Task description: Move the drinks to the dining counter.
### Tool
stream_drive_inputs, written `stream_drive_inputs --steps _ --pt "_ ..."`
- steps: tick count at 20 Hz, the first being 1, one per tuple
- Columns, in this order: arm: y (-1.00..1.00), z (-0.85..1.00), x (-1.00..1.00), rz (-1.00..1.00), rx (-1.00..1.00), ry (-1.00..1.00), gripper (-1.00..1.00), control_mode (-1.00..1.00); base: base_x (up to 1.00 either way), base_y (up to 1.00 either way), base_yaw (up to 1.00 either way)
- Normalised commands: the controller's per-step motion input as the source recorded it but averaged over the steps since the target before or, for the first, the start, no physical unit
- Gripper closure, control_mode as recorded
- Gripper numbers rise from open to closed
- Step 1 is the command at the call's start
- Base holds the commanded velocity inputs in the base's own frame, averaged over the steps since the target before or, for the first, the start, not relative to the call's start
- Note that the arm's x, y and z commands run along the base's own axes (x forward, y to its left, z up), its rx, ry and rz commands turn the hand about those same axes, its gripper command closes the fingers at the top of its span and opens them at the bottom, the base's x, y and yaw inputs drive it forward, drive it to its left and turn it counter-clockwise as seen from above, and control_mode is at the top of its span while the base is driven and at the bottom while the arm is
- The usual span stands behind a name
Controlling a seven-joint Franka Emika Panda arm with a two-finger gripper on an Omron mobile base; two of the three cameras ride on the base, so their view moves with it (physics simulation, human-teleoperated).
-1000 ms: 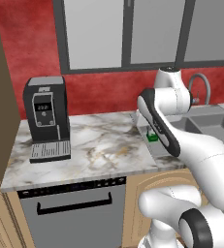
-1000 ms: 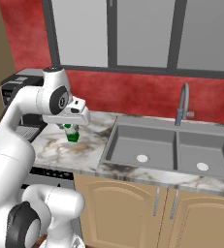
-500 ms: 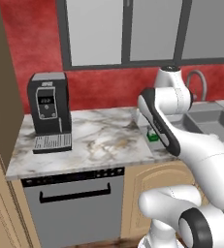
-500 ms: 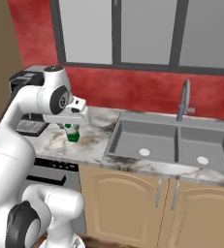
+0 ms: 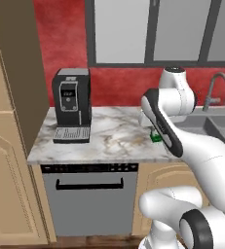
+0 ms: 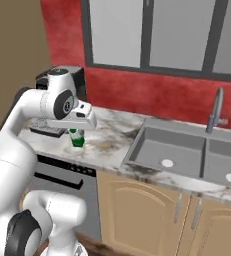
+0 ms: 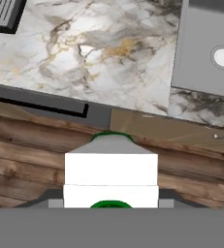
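The whole picture has slid since a moment ago, so the base has driven along, and the coffee machine [image 5: 72, 104] now sits more toward the middle of the left base view. The arm has kept its shape. It bends over the floor in front of the marble worktop [image 5: 109, 138], and the hand [image 6: 77, 131] points down. The hand pinches the green-and-white carton [image 6: 77, 138] between its fingers. The carton hangs right under the hand, lifted off the worktop. In the hand view the carton [image 7: 111, 177] sits close between the fingers, with the wood floor [image 7: 31, 164] below it. The sink [image 6: 187, 157] is off to one side of the hand.
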Motion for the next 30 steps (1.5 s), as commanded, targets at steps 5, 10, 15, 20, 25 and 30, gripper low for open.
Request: stream_drive_inputs --steps 5,10,15,20,25,30 --pt "0.0 0.0 0.0 0.0 0.0 0.0 1.0 1.0 -0.04 0.15 0.51" --pt "0.0 0.0 0.0 0.0 0.0 0.0 1.0 1.0 -0.23 0.18 0.55" --pt "0.0 0.0 0.0 0.0 0.0 0.0 1.0 1.0 -0.29 0.22 0.56" --pt "0.0 0.0 0.0 0.0 0.0 0.0 1.0 1.0 -0.3 0.26 0.56" --pt "0.0 0.0 0.0 0.0 0.0 0.0 1.0 1.0 -0.27 0.38 0.54" --pt "0.0 0.0 0.0 0.0 0.0 0.0 1.0 1.0 -0.21 0.32 0.5"
